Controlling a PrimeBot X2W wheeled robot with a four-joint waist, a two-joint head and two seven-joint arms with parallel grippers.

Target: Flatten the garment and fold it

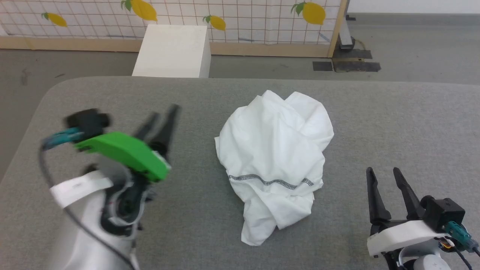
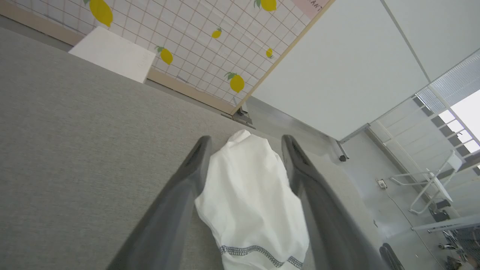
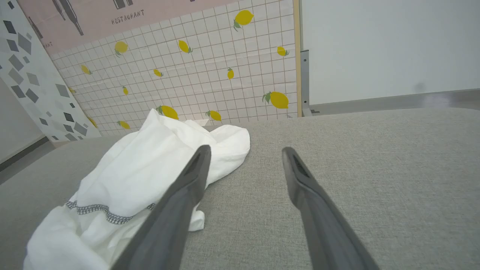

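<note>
At lower left of head view, found left jaws apart, dark fingers (image 1: 168,125) blurred, pointing up the view and tilted slightly right, gripping nothing. Confirmed from left wrist view: fingers (image 2: 176,202) spread wide above grey cloth. Noted green cover (image 1: 127,152) on that wrist, behind the fingers. At lower right, found right jaws also apart, fingers (image 1: 375,198) upright in the view, empty, well above the table (image 1: 393,123), not touching it. Located garment (image 1: 273,150) between the two arms, near table centre, well apart from left jaws and near but clear of right jaws. Recorded as a crumpled white heap, neither flattened nor folded, with one dark grey stitched seam (image 1: 270,182) running across its near part. From left wrist view, saw garment (image 2: 247,195) framed between the fingers but lying beyond them on the table. From right wrist view, saw garment (image 3: 142,168) left of the fingers (image 3: 318,210), partly hidden behind the left-hand one. Beyond the far table edge, noted white box (image 1: 172,48), grey floor (image 1: 412,45) and, behind the box, a tiled panel (image 1: 262,18) printed with lemons.
</note>
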